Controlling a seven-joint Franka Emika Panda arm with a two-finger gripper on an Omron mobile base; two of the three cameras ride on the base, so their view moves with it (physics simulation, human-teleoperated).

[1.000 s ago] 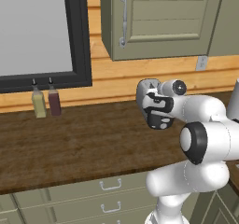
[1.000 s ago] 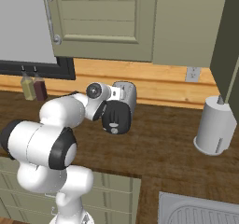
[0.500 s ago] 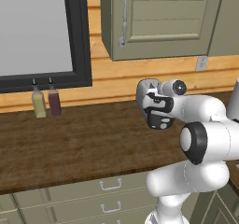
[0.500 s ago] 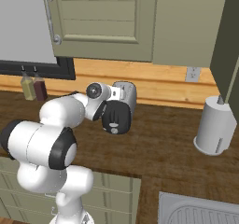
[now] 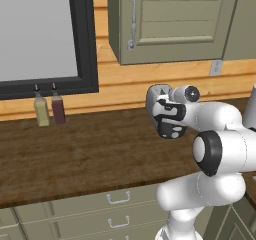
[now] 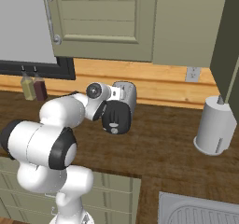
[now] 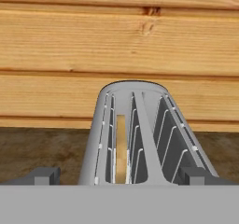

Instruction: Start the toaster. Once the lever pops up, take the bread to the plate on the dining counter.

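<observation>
1. Fingers (image 7: pixel 119 175) are standing spread wide apart, gripping nothing, with the two dark tips (image 7: pixel 43 175) showing low at either side in the hand view.
2. Between and just beyond those tips, the toaster (image 7: pixel 135 134) is sitting on the dark wood table (image 7: pixel 37 148), its two slots running away toward the plank wall (image 7: pixel 119 41).
3. Inside the slot nearer the left tip, the bread (image 7: pixel 121 146) is standing on edge as a thin tan strip, sunk down between the wire guides.
4. From the left base view, the hand is hanging right in front of the toaster (image 5: pixel 156 95), covering only part of its top; the silver left side and the black end are showing plainly.
5. From the right base view, the toaster (image 6: pixel 127 93) is showing its rounded silver body just behind the hand, close to the wall.
6. Well off to one side of the fingers, two small bottles (image 5: pixel 49 110) are standing against the wall under a dark-framed window (image 5: pixel 85 39).
7. Off to the other side, a pale paper-towel roll (image 6: pixel 214 127) is standing upright on the table (image 6: pixel 158 148).
</observation>
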